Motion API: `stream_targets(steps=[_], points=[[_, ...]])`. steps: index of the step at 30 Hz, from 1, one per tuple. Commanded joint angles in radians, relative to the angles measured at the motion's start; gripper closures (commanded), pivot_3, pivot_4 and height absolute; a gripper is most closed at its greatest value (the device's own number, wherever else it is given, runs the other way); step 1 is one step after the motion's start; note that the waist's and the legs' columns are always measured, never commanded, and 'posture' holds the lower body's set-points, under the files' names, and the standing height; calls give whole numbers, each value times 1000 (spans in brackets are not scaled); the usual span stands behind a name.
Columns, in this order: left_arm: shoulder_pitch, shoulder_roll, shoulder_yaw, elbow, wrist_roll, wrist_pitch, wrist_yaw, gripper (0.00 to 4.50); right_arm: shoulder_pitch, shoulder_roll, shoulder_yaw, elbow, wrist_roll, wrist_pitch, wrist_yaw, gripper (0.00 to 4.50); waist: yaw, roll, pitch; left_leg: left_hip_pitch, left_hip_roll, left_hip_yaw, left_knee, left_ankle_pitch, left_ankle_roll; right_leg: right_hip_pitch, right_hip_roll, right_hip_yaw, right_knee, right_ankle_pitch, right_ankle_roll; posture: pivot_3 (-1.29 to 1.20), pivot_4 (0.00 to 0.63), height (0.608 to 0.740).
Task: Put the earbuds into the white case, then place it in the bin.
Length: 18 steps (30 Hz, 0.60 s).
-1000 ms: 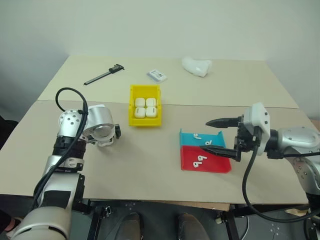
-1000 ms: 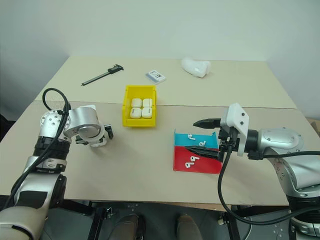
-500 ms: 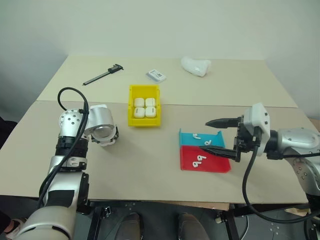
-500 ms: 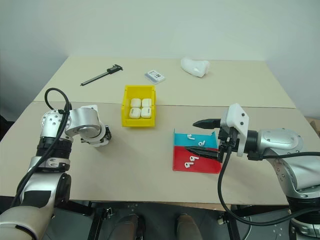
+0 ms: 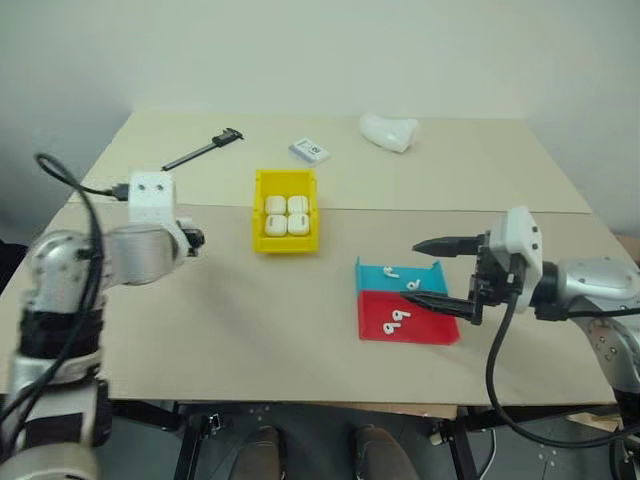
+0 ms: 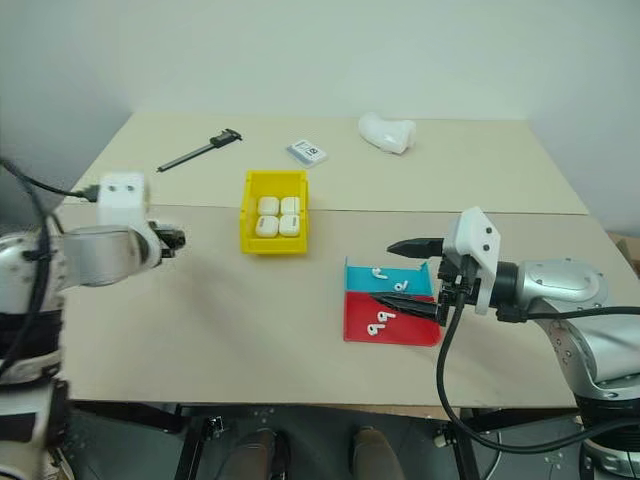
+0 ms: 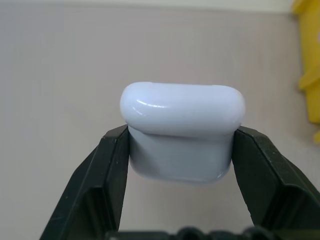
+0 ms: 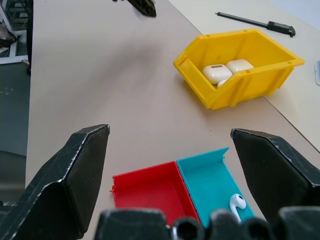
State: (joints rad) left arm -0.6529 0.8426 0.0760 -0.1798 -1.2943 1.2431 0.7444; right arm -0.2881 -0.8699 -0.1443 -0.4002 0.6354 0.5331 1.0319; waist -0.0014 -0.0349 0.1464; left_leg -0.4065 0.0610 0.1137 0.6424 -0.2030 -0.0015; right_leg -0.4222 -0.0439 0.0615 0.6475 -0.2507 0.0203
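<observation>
Gripping the case by its sides, lid shut, left tool hangs over the tabletop's left side. Keep it level for loading. Right tool released above the trays. Bin: four cases. Teal tray: two earbuds; red tray: two.

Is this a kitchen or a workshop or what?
Probably a workshop or test lab, not a kitchen. A plain table by a bare wall holds a measuring caliper, a yellow bin of white cases, and small red and teal trays.
</observation>
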Motion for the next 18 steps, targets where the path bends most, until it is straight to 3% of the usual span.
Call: stream_targets(steps=[1,6,9,13,18], points=[[31,158,-74,-94,199,-120,-469,1725,5,-3,-36,-38,14,-9,-9,0,1,0,0,0,0,0,0,-2,3,0,0,0,0,0,0,0,150,740],[33,309,-154,-38,417,-349,-1073,1725,33,0,-46,-71,23,-8,-24,0,6,0,0,-2,1,0,0,-4,7,-1,0,-2,-1,0,-1,0,150,740],[-41,324,-197,71,481,-410,-1390,1725,62,4,-53,-97,27,-11,-35,0,12,0,0,-3,1,0,0,-5,8,-1,0,-3,-2,0,-1,0,150,740],[-155,401,-485,141,823,-553,-1798,1725,91,17,-53,-132,27,-16,-58,0,10,0,0,-4,1,0,1,-5,9,-1,0,-3,-2,-1,-1,0,150,740],[-221,328,-630,272,1072,-778,-2075,1725,99,62,-28,-173,22,-19,-106,0,7,0,0,-4,2,0,1,-5,10,-2,1,-3,-1,-1,-1,0,150,740]])
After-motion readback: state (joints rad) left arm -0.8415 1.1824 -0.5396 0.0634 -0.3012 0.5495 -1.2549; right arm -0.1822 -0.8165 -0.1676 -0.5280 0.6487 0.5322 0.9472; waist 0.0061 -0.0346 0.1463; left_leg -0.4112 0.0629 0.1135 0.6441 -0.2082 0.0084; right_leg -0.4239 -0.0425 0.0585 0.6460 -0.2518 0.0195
